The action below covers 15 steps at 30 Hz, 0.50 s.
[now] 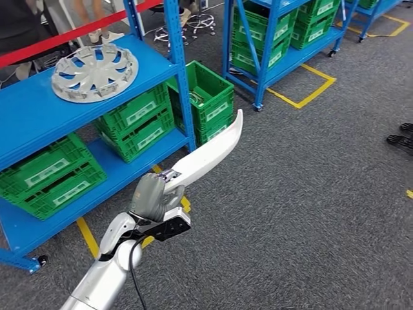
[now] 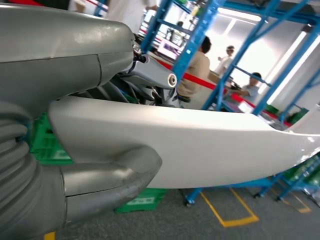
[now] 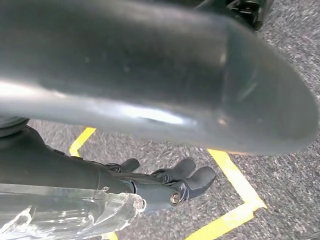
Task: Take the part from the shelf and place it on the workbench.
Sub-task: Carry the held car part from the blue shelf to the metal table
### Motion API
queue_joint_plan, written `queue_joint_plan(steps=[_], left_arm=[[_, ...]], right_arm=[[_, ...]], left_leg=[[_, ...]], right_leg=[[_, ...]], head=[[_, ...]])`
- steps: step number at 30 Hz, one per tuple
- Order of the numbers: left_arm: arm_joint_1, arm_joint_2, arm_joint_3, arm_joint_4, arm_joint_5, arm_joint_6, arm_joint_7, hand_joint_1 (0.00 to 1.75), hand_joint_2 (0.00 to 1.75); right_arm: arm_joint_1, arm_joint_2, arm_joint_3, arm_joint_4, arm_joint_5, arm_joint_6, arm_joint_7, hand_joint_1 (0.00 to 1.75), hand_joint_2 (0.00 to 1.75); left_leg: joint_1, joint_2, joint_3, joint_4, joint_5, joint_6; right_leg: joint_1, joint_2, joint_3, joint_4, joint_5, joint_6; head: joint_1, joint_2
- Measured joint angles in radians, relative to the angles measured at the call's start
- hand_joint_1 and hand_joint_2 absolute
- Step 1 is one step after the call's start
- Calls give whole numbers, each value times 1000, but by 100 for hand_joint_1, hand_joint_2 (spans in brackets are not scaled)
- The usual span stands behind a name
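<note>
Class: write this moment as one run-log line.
left hand: holds white trim part | right hand: hanging, empty | wheel cover: on shelf | workbench: unseen

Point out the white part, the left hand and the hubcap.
white part (image 1: 214, 150), head view, middle of its long curved body.
left hand (image 1: 151, 196), head view, grey back of the hand.
hubcap (image 1: 94, 72), head view, its centre hub.
</note>
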Motion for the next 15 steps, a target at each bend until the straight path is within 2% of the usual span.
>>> queue_joint_plan(steps=[1, 2, 3, 4, 5, 6, 7, 9, 10, 11, 12, 13, 14, 15], left_arm=[[2, 2, 0, 0, 0, 0, 0, 175, 175], [3, 5, 0, 0, 0, 0, 0, 175, 175], [4, 7, 0, 0, 0, 0, 0, 175, 175], [5, 9, 0, 0, 0, 0, 0, 175, 175], [4, 10, 0, 0, 0, 0, 1, 175, 175], [4, 10, 0, 0, 0, 0, 1, 175, 175], [3, 11, 0, 0, 0, 0, 1, 175, 175], [2, 11, 0, 0, 1, -1, 2, 175, 175], [2, 12, 0, 0, 1, -2, 2, 175, 175], [1, 11, 0, 0, 1, -2, 3, 175, 175], [0, 11, -1, -1, 1, -2, 3, 175, 175], [-2, 9, -1, -1, 1, -3, 3, 175, 175], [-3, 9, -1, -1, 1, -3, 3, 175, 175], [-3, 9, -1, -1, 1, -4, 3, 175, 175]], right_arm=[[-1, 0, 0, 0, 0, 0, 0, 0, 0], [-1, 0, 0, 0, 1, 0, 0, 0, 0], [1, 0, 0, 0, 1, -1, 1, 0, 0], [2, 0, 0, 0, 2, -1, 1, 0, 0], [2, 0, 0, 0, 3, -2, 2, 0, 0], [2, 0, 0, 0, 3, -2, 2, 0, 0], [0, 0, 0, 0, 4, -2, 2, 0, 0], [-2, 0, 0, 0, 4, -3, 2, 0, 0], [-1, 0, 0, 0, 4, -3, 2, 0, 0], [1, 0, 0, 0, 4, -3, 2, 0, 0], [5, -1, 0, 0, 5, -3, 2, 0, 0], [6, -1, 0, 0, 5, -3, 2, 0, 0], [5, -1, 0, 0, 6, -3, 2, 0, 0], [2, -1, 0, 0, 6, -3, 2, 0, 0]], left_leg=[[0, -15, -33, 71, -32, -1], [0, -20, -63, 130, -52, -2], [1, -22, -80, 163, -53, -3], [1, -24, -80, 157, -35, -3], [3, -28, -60, 114, -1, -3], [8, -47, -28, 49, 37, -4], [14, -76, 5, -20, 63, -6], [20, -122, 41, -99, 81, -2], [19, -125, 44, -107, 78, 4], [18, -113, 42, -106, 81, 13], [17, -100, 42, -108, 84, 21], [17, -86, 42, -110, 86, 28], [17, -70, 42, -112, 88, 35], [15, -53, 42, -112, 88, 39]], right_leg=[[-1, 14, -2, 0, 2, -2], [-1, 28, -3, 0, 3, -2], [-1, 43, -4, 0, 4, -2], [-2, 59, -4, 0, 5, 0], [-4, 75, -4, 1, 7, 2], [-6, 90, -5, 1, 9, 6], [-7, 106, -8, 5, 10, 11], [-8, 132, -19, 7, 15, 25], [-10, 144, -24, 4, 19, 33], [-13, 156, -29, -1, 25, 40], [-14, 151, -34, -1, 26, 46], [-11, 127, -44, 12, 18, 50], [-8, 93, -63, 48, -3, 53], [-4, 51, -90, 106, -34, 54]], head=[[-1, 0], [-2, 0], [-2, 0], [-2, 0], [-2, 0], [-2, 0], [-3, 0], [-5, 0], [-5, 0], [-5, 0], [-5, 0], [-1, 0], [3, 0], [7, 0]])
